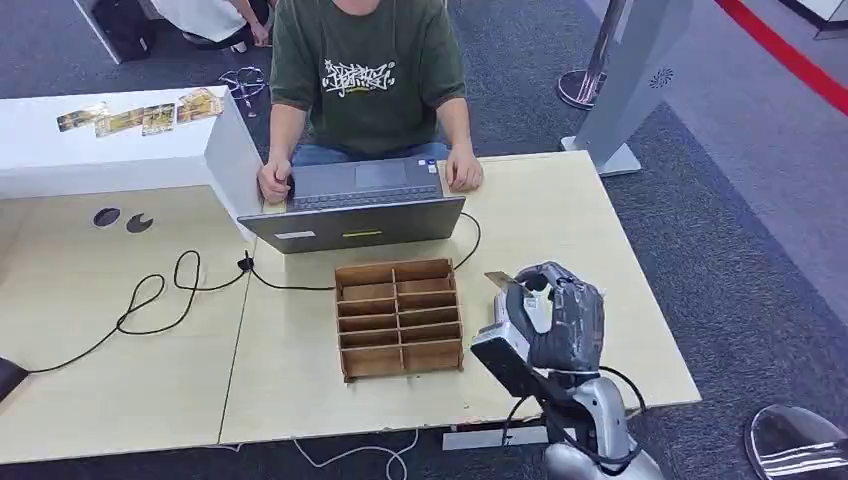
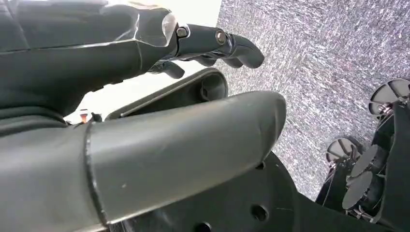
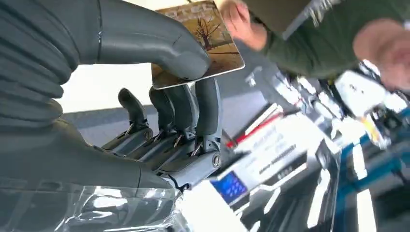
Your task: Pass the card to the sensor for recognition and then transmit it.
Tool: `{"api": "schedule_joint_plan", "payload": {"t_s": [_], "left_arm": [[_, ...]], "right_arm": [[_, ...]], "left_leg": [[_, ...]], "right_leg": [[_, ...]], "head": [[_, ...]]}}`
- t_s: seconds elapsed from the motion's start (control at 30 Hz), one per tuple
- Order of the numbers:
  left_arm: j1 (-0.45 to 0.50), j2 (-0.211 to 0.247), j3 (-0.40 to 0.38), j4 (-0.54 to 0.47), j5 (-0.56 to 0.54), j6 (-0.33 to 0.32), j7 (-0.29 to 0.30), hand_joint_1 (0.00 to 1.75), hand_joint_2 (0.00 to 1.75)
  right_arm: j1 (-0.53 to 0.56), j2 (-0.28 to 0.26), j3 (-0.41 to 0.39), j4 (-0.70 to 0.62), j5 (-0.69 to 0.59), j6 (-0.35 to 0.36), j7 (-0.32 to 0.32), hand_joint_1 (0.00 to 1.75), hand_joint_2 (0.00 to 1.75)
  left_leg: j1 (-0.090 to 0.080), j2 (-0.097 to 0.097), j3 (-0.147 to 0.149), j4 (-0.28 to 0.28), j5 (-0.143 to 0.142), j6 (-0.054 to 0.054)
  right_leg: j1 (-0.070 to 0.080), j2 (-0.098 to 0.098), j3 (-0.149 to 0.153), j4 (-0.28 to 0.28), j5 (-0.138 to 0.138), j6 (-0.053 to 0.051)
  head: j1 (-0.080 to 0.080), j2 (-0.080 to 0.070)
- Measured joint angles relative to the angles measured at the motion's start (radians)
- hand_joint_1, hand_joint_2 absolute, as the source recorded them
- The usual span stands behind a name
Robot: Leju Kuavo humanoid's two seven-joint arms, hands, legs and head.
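Observation:
My right hand (image 1: 548, 322) is raised over the right front part of the table, just right of the wooden sorting box (image 1: 400, 318). It pinches a card (image 1: 498, 281) between thumb and fingers. In the right wrist view the card (image 3: 208, 43) shows a brown tree picture, with the thumb (image 3: 159, 41) pressed on its face and the fingers (image 3: 193, 111) beneath it. My left hand (image 2: 159, 111) hangs above grey carpet, fingers (image 2: 217, 43) stretched out and apart from the thumb, holding nothing.
A person in a green shirt (image 1: 368, 75) sits at the far side with hands on either side of a grey laptop (image 1: 355, 205). A black cable (image 1: 160, 295) loops across the table's left part. Several cards (image 1: 140, 115) lie on a white counter at back left.

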Motion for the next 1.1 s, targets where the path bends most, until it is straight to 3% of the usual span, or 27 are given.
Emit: {"api": "schedule_joint_plan", "payload": {"t_s": [0.13, 0.27, 0.4, 0.73, 0.97, 1.1], "left_arm": [[0.000, -0.003, 0.000, 0.000, -0.009, 0.004, 0.000, 0.00, 0.00], [0.000, -0.008, 0.000, 0.000, -0.018, 0.009, 0.000, 0.00, 0.00], [-0.001, -0.012, 0.000, 0.000, -0.024, 0.011, 0.000, 0.00, 0.00], [-0.002, -0.014, 0.000, 0.000, -0.027, 0.012, 0.000, 0.00, 0.00], [-0.002, -0.017, 0.000, 0.000, -0.033, 0.011, 0.000, 0.00, 0.00], [-0.003, -0.019, 0.000, 0.000, -0.045, 0.008, -0.001, 0.00, 0.00]], "right_arm": [[0.049, 0.037, -0.071, -0.072, -0.007, -0.013, -0.096, 1.55, 1.75], [0.104, 0.130, -0.186, -0.154, -0.040, -0.014, -0.288, 1.52, 1.75], [0.136, 0.219, -0.287, -0.203, -0.066, -0.014, -0.379, 1.59, 1.75], [0.147, 0.321, -0.386, -0.221, -0.091, -0.014, -0.438, 1.71, 1.75], [0.146, 0.342, -0.407, -0.219, -0.105, -0.014, -0.445, 1.75, 1.75], [0.101, 0.343, -0.404, -0.177, -0.093, -0.013, -0.418, 1.75, 1.75]], "left_leg": [[0.000, 0.000, 0.000, 0.000, 0.000, 0.000], [0.000, 0.000, 0.000, 0.000, 0.000, 0.000], [0.000, 0.000, 0.000, 0.000, 0.000, 0.000], [0.000, 0.001, 0.000, 0.000, 0.000, 0.000], [0.000, 0.001, 0.000, 0.000, 0.000, 0.000], [0.000, 0.001, 0.000, 0.000, 0.000, 0.000]], "right_leg": [[0.000, 0.000, 0.000, 0.000, 0.000, 0.000], [0.000, 0.000, 0.000, 0.000, 0.000, 0.000], [0.000, 0.000, 0.000, 0.000, 0.000, 0.000], [0.000, 0.000, 0.000, 0.000, 0.000, 0.000], [0.000, 0.000, 0.000, 0.000, 0.000, 0.000], [0.000, 0.001, 0.000, 0.000, 0.000, 0.000]], "head": [[0.000, 0.000], [0.000, 0.000], [0.000, 0.000], [0.000, 0.000], [0.000, 0.000], [0.000, 0.000]]}}
